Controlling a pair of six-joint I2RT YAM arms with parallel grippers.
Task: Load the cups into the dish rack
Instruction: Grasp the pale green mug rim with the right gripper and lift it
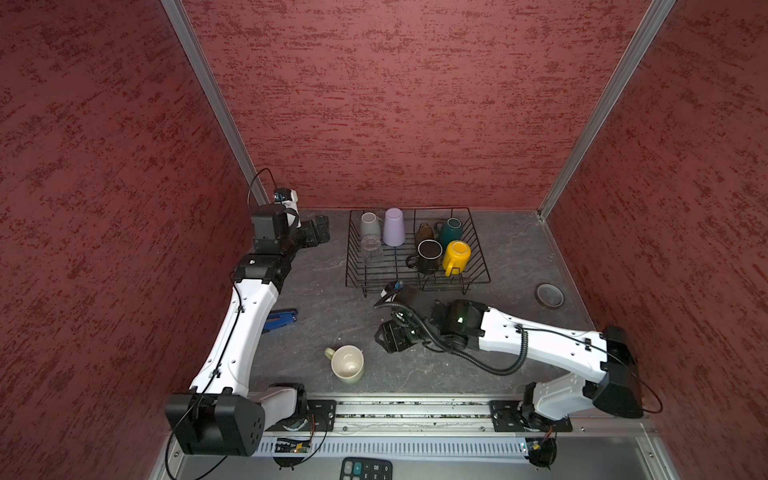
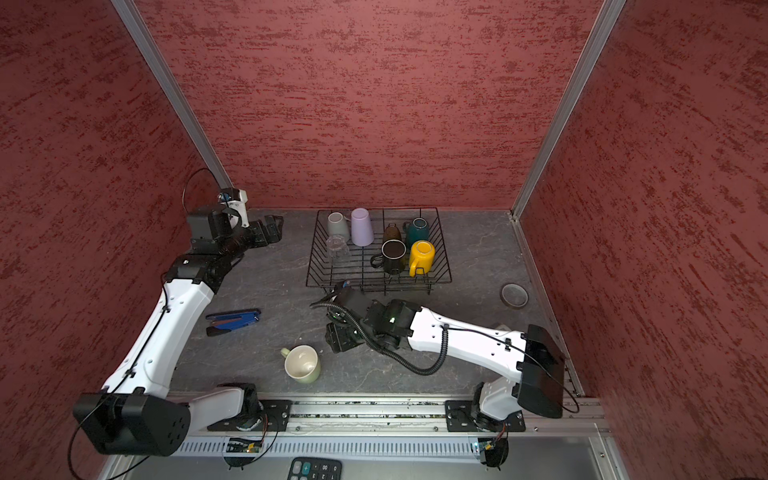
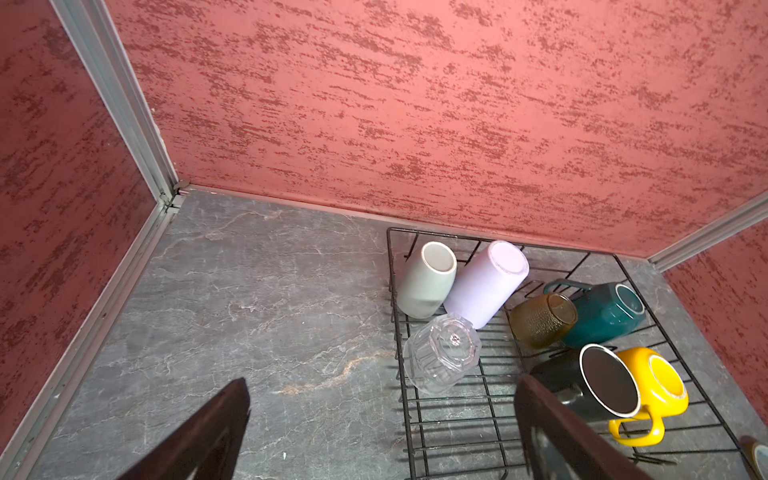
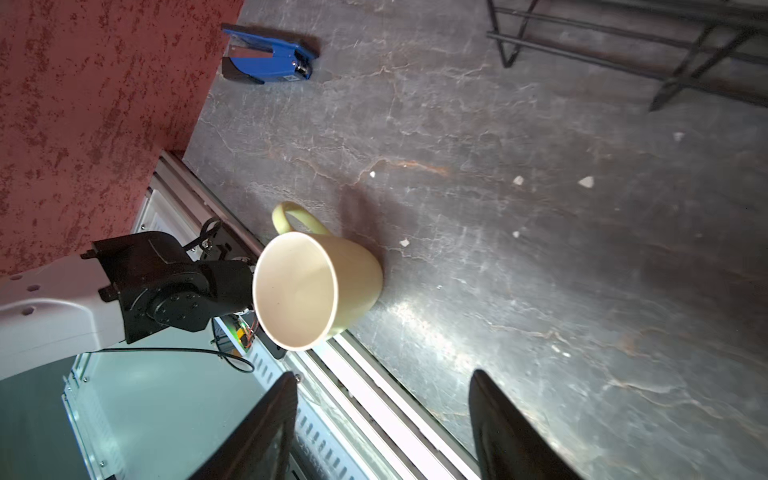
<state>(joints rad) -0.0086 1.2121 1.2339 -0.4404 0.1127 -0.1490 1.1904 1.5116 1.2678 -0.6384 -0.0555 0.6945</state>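
Cups (image 1: pixel 394 227), seven of eight, sit in the dish rack (image 1: pixel 386 266); the pale-green mug (image 1: pixel 347 364) waits at the table's (image 1: pixel 324 299) front edge, right pincer (image 4: pixel 382 378) nearby, parted and empty.

- Three walls close in the space: a back wall (image 1: pixel 395 104), a left wall (image 1: pixel 83 208) and a right wall (image 1: pixel 685 208), all in a dark red, mottled, rough-looking finish.
- Pale aluminium posts run up both back corners: the left post (image 1: pixel 216 104) and the right post (image 1: pixel 604 104).
- The surface (image 1: pixel 324 299) is dark grey with pale, marble-like veins and a few rusty streaks.
- In the right wrist view a bright glare (image 4: pixel 419 328) lies on it near the front edge, and small white flecks (image 4: pixel 586 181) dot it.
- An aluminium rail (image 1: pixel 415 409) runs along the front edge, with a slotted grey strip (image 1: pixel 415 448) just in front of it.
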